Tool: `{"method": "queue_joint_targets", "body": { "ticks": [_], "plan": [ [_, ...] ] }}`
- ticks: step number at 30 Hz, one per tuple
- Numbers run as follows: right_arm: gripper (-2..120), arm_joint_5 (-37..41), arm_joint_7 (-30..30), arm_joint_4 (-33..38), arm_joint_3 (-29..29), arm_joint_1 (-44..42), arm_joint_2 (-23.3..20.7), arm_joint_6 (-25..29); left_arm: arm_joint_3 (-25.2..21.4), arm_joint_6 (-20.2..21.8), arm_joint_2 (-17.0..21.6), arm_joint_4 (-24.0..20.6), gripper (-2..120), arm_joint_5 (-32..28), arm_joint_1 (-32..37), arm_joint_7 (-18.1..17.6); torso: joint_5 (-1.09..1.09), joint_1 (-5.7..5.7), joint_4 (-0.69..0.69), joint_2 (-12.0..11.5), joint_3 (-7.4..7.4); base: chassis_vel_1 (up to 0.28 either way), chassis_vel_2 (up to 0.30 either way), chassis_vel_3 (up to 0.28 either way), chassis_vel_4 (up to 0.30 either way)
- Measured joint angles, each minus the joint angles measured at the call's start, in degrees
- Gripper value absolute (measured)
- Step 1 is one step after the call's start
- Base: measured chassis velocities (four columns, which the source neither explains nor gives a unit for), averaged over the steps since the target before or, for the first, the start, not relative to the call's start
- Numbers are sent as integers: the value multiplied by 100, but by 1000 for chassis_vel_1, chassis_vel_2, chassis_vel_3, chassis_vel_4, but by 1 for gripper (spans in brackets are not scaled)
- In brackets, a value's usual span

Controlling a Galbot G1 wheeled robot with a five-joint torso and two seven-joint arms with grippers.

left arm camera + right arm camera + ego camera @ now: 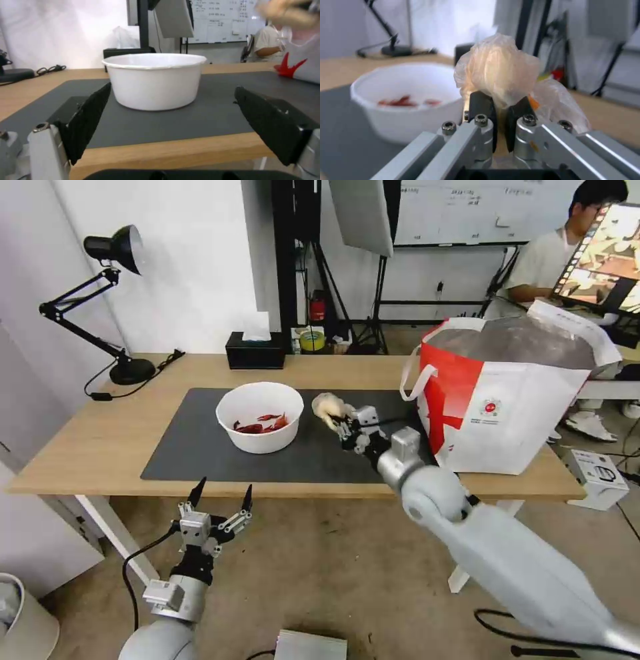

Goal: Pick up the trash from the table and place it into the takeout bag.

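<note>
A white round bowl (260, 417) with red scraps sits on the dark grey mat (200, 447) of the light-wood table (73, 447). My right gripper (341, 425) is shut on the beige plastic-wrapped ball (330, 408), held well above the mat between the bowl and the takeout bag (513, 400). From the right wrist the ball (496, 72) bulges above the pinched fingers (481, 107), with the bowl (403, 100) behind. My left gripper (222, 497) hangs open in front of the table's front edge, its fingers (90, 117) framing the bowl (155, 80).
A black tissue box (255, 350) and a black desk lamp (117, 300) stand along the table's back edge. The white-and-red bag stands open at the table's right end, near the front edge. A person sits at a screen behind it.
</note>
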Motion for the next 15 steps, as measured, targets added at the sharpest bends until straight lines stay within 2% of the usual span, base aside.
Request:
{"method": "queue_joint_targets", "body": {
  "ticks": [5,8,15],
  "plan": [
    [4,-19,342,297,275,120,-278,4,-5,-6,-1,-10,100,15,31,5,0,1,3,0,1,0,0,0,0],
    [4,-16,676,402,703,352,-523,-81,-9,-12,2,-21,100,18,46,5,0,1,3,0,1,0,0,0,0],
    [3,306,1080,187,1305,803,-956,-348,-8,-46,-8,-22,100,31,80,30,0,1,3,0,1,0,0,0,0]
  ]
}}
